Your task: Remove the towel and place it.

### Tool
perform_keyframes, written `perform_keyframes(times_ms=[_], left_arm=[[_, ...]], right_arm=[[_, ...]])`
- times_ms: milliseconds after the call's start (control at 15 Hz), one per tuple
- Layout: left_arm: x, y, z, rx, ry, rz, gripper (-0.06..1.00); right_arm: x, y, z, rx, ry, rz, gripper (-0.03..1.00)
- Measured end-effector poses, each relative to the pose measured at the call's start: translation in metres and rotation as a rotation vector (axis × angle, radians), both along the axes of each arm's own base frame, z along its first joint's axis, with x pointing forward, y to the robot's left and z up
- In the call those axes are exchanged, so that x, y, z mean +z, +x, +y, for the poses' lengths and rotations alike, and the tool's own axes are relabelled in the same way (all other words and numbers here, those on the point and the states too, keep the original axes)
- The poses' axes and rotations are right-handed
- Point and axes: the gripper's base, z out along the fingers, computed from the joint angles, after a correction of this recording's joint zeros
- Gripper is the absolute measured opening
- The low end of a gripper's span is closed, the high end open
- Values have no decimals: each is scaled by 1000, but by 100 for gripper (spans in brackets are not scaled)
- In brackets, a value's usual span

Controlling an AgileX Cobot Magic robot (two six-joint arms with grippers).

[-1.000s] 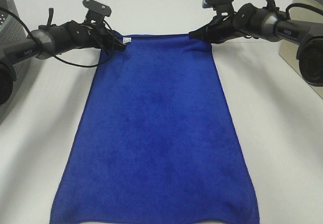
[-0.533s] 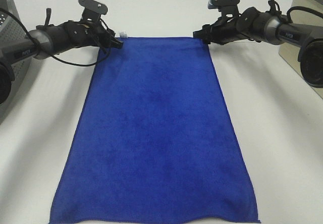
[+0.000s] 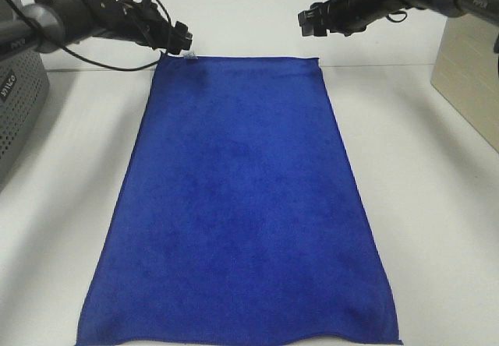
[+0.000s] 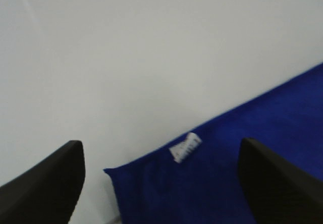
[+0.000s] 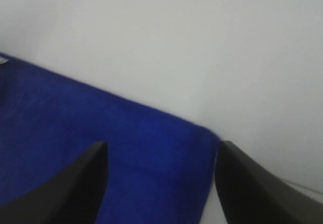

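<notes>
The royal-blue towel lies flat and spread out on the white table, long side running from the far edge toward the camera. Its small white tag sits at the far left corner. My left gripper hovers above that corner, open and empty; the left wrist view shows the towel corner and tag between its dark fingers. My right gripper is raised above the far right corner, open, holding nothing; the right wrist view shows that corner below its fingers.
A grey perforated box stands at the left edge. A beige box stands at the right edge. White tabletop shows on both sides of the towel.
Both grippers opened and let go of the towel's far corners, then lifted up and back. The towel's far edge dropped flat onto the table.
</notes>
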Motion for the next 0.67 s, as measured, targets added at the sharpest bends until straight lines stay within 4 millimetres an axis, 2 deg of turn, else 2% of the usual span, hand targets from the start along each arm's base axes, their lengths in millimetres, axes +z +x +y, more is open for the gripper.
perform_keyframes(times_ms=[200, 333, 400, 533, 667], left_arm=[[58, -33, -7, -121, -35, 301, 78], [102, -61, 2, -68, 0, 490, 78], [123, -74, 8, -18, 24, 541, 78], [170, -93, 29, 100, 72, 530, 78], [207, -104, 64, 235, 50, 468, 78]], right_arm=[[59, -37, 4, 68, 39, 254, 72], [105, -68, -3, 59, -6, 390, 75], [127, -81, -8, 32, -42, 410, 75], [175, -101, -21, -51, -69, 350, 75], [208, -115, -45, -131, -37, 300, 75]])
